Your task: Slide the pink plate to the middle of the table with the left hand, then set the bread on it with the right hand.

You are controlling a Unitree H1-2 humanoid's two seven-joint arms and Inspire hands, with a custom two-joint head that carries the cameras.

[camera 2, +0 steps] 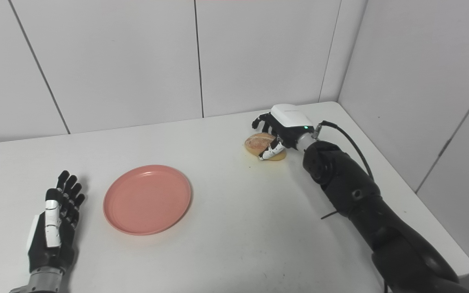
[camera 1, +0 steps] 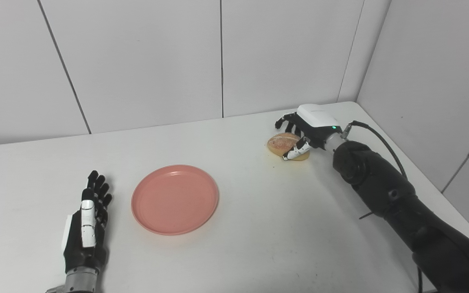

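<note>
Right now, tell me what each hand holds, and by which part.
The right hand wraps the bread from above, at its right end, on the table. The left hand is open and holds nothing, beside the pink plate.

No readable text, label, brand, number or sign shows anywhere in either view.

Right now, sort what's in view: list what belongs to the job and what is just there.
Belongs to the job:
pink plate
bread
left hand, open beside the plate
right hand, fingers around the bread

Just there:
table
wall panels
cable on the right arm
</note>
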